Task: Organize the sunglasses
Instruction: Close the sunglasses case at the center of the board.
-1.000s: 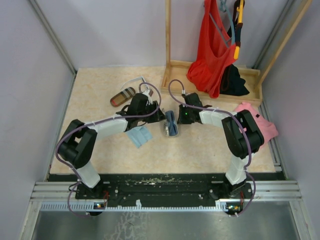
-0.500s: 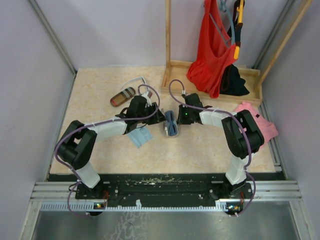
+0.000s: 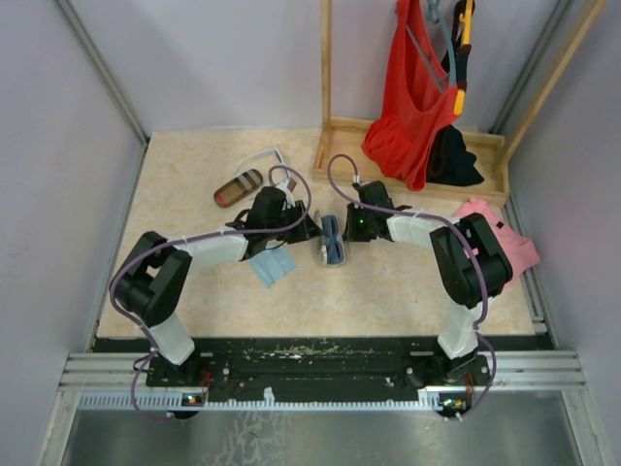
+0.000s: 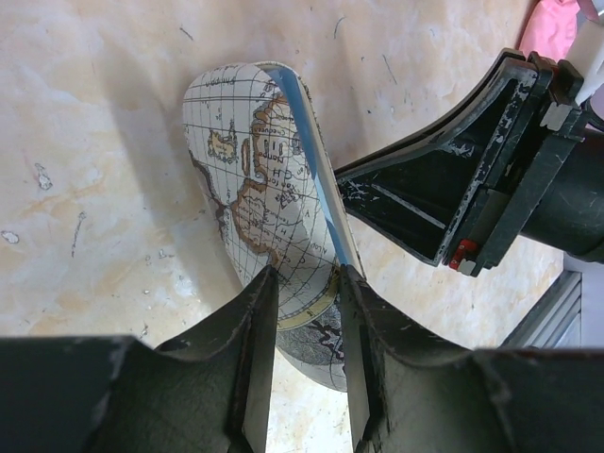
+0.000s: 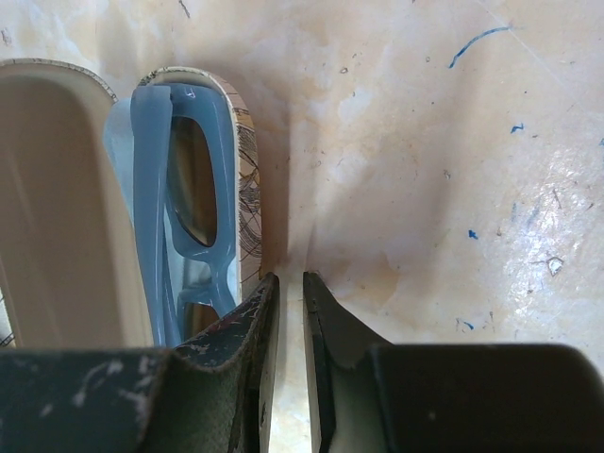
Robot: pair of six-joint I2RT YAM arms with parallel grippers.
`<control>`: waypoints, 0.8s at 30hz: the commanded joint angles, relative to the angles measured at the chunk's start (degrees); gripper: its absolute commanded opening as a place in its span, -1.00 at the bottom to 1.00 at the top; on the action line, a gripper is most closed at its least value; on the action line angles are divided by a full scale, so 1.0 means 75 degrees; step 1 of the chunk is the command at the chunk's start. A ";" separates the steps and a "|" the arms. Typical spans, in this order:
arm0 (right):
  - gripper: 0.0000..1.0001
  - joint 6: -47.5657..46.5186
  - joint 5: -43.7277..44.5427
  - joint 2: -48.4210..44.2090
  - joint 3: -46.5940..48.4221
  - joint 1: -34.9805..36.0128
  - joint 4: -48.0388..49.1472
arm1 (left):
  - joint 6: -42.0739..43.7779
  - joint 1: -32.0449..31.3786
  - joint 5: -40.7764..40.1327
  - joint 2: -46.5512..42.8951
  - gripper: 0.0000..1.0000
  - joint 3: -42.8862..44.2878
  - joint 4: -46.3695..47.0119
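Glasses case [image 4: 274, 236] near end hidden behind left gripper [image 4: 304, 311] fingers. Sunglasses [image 5: 184, 208] lower part hidden behind right gripper [image 5: 288, 326]; case lid cut off at left edge. Top view: glasses visible in the open case.
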 commanded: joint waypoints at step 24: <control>-0.66 0.0094 -0.0534 0.0070 -0.0092 0.0018 0.0281 | 0.0136 -0.0473 0.0189 0.0891 -0.29 0.0977 -0.0200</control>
